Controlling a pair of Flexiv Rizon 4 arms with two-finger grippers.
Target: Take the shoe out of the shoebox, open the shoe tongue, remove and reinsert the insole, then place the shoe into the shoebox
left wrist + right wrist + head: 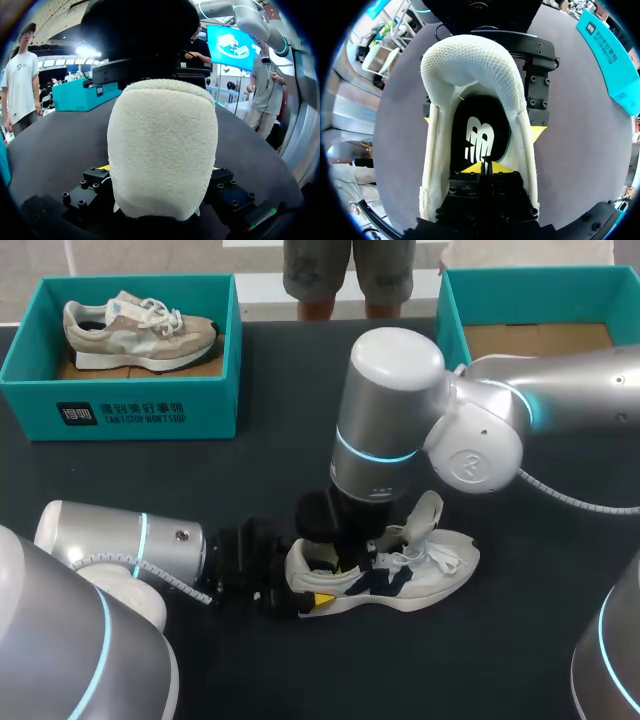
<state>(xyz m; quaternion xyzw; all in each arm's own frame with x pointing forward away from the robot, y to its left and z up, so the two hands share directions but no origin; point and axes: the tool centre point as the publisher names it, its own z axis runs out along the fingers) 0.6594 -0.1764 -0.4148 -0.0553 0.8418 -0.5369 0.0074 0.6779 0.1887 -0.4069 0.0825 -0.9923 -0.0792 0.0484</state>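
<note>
Pressing its fingertips together over the black insole (481,107), the right gripper (487,167) sits inside the white shoe (425,578). The left gripper (159,169) clamps the heel from both sides. The shoe rests mid-table (280,460), lengthwise across it, heel toward my left arm and toe rightward.

The head camera sits above and behind the robot and looks down across the table (270,390), far enough back to take in both arms and the worktop's far edge. The left wrist camera lies low over the worktop, right up against the heel of the white shoe (162,150), facing the right edge. The right wrist camera hangs close above, looking straight down into the shoe's opening. All 3 views share that shoe.
</note>
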